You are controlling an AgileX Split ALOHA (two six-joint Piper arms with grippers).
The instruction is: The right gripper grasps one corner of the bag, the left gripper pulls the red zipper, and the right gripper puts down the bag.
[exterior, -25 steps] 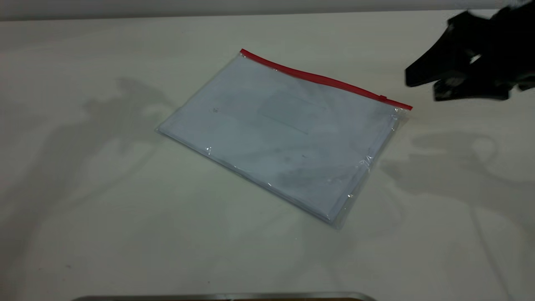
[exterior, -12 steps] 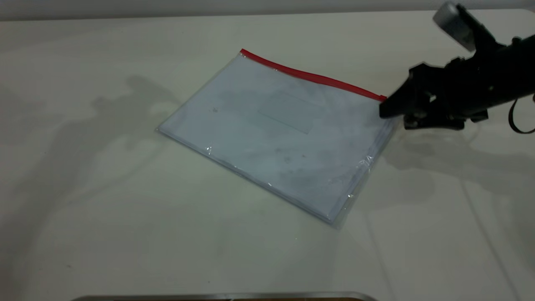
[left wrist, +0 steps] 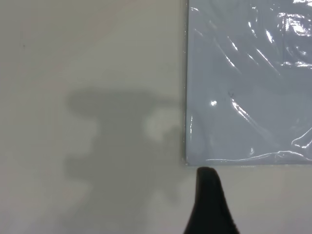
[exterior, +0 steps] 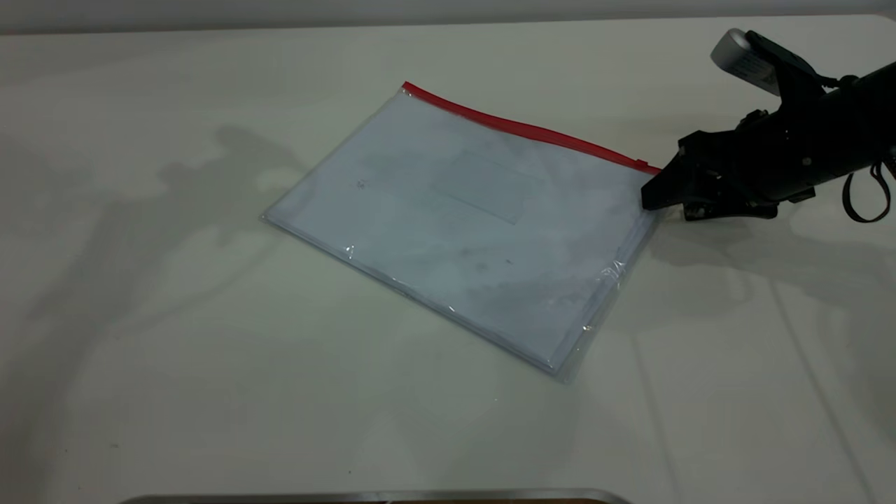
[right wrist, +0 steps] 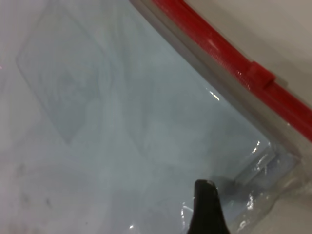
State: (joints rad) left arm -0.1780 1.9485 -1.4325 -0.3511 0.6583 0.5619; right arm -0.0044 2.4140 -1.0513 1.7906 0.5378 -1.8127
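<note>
Lowered and drawn slightly back since half a second ago: right end effector [exterior: 654, 198], black wedge tips now at the bag's right corner, just below the zipper's end. Whether released or clenched on the plastic, cannot tell.

Broad, matte, off-white surface [exterior: 210, 392], smooth, crossed by soft grey arm shadows.

Flat on that surface, set at an angle, unmoved: the bag [exterior: 462, 224], a clear rectangular pouch, glossy and faintly wrinkled, white sheets showing through, a faint rectangular label patch near the middle.

Bulky black right arm, with a silver-white cylinder [exterior: 738, 52] on top and a looped black strap [exterior: 864, 199] hanging beneath.

Along the far long edge, the red zipper [exterior: 525, 128], a thin bright strip, its small raised slider tab [right wrist: 257, 75] close to the right corner.

From the left wrist view, one dark pointed tip of the left end effector [left wrist: 209, 202] just off a bag corner, apart from it; released or clenched, cannot tell.
</note>
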